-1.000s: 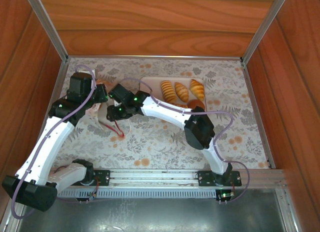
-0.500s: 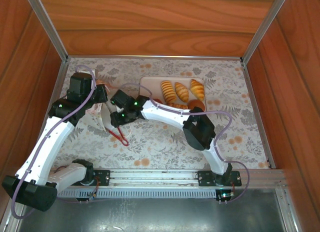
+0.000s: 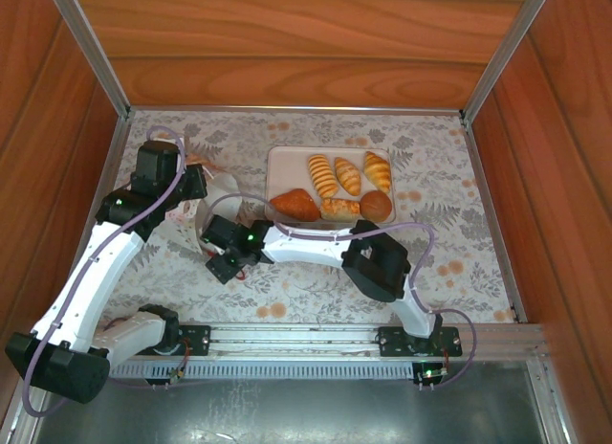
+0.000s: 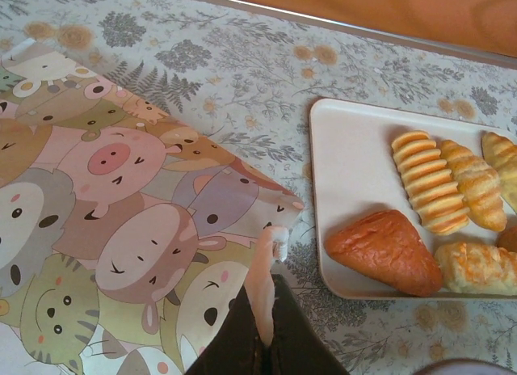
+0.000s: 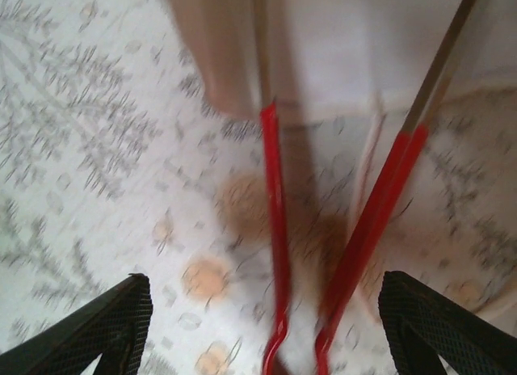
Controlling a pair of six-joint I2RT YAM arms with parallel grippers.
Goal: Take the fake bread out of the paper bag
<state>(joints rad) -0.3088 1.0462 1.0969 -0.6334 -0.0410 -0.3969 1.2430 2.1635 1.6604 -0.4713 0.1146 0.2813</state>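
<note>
Six pieces of the fake bread (image 3: 323, 175) lie on the beige tray (image 3: 285, 165) in two rows of three. In the left wrist view we make out a striped loaf (image 4: 428, 181) beside a twisted pastry (image 4: 477, 187), with an orange-brown wedge (image 4: 380, 250) and a small crusty loaf (image 4: 477, 266) nearer the camera. In the top view a round roll (image 3: 377, 207) closes the near row at its right end.

The paper bag (image 3: 218, 190) is held up by its edge over the floral tablecloth (image 3: 306, 281) just left of the tray. Its corner comes close to the tray's edge, with a sliver of cloth between them. Seen from the left wrist, its upper face is printed with cartoon pigs and cats (image 4: 121, 221). We cannot tell whether any bread is inside it.

The left gripper (image 3: 201, 182) sits at the bag's upper edge. Its dark fingers (image 4: 242, 334) are pressed together on a pinkish fold of the bag's edge — a firm pinch.

The right gripper (image 3: 220, 268) hangs low over the cloth, near the bag's front end. In its own blurred view the fingers (image 5: 121, 318) stand wide apart, and the two red handles of metal tongs run out from the bag's pale body and pass between them, touching neither. Nothing is clamped there.

Wooden walls (image 3: 287, 42) box in the table.
</note>
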